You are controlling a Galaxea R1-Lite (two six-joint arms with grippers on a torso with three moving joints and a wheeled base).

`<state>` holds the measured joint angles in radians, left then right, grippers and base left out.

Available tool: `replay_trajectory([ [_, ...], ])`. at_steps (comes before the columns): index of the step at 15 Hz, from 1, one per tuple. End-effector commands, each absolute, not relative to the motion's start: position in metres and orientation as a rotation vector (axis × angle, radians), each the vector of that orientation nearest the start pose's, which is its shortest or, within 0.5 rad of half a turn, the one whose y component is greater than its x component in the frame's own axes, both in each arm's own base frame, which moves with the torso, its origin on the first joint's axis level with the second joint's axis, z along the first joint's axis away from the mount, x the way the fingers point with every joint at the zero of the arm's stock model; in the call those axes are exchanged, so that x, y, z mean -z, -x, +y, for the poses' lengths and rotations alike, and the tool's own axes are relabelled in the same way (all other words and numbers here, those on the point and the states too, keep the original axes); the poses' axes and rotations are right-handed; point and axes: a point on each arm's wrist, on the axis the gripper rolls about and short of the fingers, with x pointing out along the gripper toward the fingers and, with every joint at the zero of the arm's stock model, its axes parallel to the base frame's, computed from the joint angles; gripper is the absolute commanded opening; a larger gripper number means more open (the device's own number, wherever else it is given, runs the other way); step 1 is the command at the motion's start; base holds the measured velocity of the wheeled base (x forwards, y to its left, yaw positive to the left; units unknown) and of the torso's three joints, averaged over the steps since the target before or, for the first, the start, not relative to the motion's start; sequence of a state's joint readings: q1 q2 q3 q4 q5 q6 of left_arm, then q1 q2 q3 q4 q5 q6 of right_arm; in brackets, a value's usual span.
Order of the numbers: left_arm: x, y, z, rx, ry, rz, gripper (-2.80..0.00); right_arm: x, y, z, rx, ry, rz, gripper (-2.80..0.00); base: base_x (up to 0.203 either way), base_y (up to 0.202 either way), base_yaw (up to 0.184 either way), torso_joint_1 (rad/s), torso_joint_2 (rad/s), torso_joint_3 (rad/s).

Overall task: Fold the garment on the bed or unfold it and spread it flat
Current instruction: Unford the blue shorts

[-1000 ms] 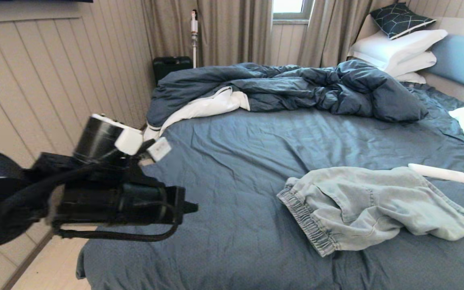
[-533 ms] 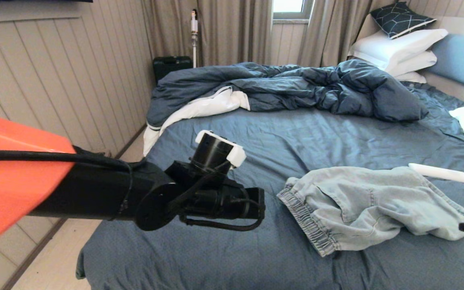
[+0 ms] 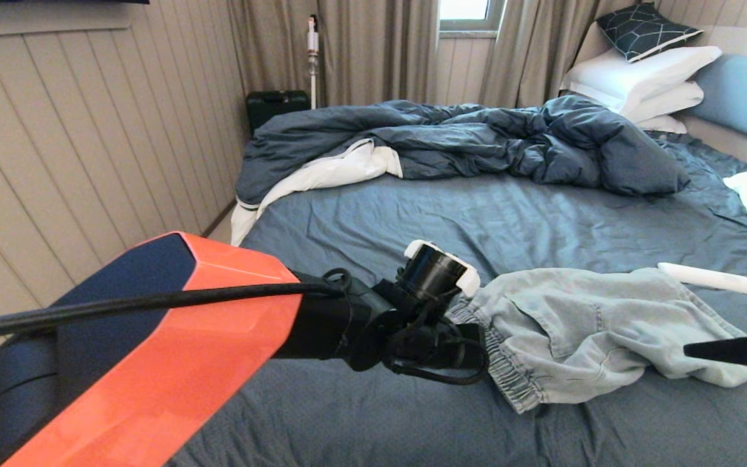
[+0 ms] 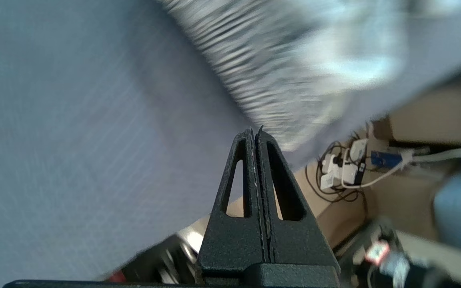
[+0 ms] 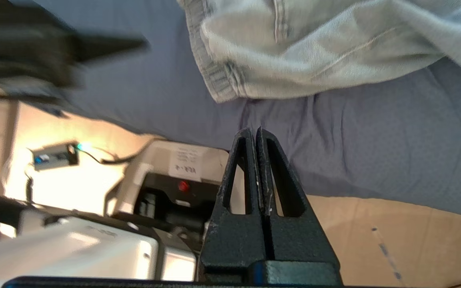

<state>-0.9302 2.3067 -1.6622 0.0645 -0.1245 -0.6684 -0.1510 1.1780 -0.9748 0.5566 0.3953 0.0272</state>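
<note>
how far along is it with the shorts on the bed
Nothing is done yet: the shorts lie crumpled on the bed, unfolded and not flat. In hand: the left gripper, shut and empty, is at the waistband end, while the right gripper, also shut, is at the leg end. Gripping, spreading and folding all remain.

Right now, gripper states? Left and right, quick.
Left gripper: closed, empty, at the waistband end of the shorts.
Right gripper: closed, empty, near the shorts' other end.
</note>
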Motion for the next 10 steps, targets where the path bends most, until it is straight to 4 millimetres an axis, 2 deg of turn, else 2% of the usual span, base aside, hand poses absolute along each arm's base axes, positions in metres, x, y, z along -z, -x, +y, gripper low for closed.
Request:
replay_trajectory([
  [1,-0.089,-0.286,-0.377,0.656,0.311,1.022,-2.8,-0.252,-0.148,-0.021,-0.172,-0.262,0.722,-2.8,0.0,0.0,0.0,0.0,0.0,0.0],
  [3,-0.082,-0.289,-0.378,0.635,0.316,1.039,-2.8,-0.26,-0.145,-0.029,-0.128,-0.285,0.681,-2.8,0.0,0.0,0.0,0.0,0.0,0.0],
  [4,-0.08,-0.29,-0.379,0.628,0.315,1.041,0.0,-0.26,-0.143,-0.028,-0.126,-0.289,0.678,-2.8,0.0,0.0,0.0,0.0,0.0,0.0],
  [7,-0.076,-0.297,-0.388,0.59,0.322,1.009,0.0,-0.258,-0.139,-0.027,-0.125,-0.291,0.685,-2.8,0.0,0.0,0.0,0.0,0.0,0.0],
  [10,-0.084,-0.298,-0.401,0.628,0.344,0.967,0.0,-0.252,-0.14,-0.026,-0.129,-0.294,0.706,-2.8,0.0,0.0,0.0,0.0,0.0,0.0],
])
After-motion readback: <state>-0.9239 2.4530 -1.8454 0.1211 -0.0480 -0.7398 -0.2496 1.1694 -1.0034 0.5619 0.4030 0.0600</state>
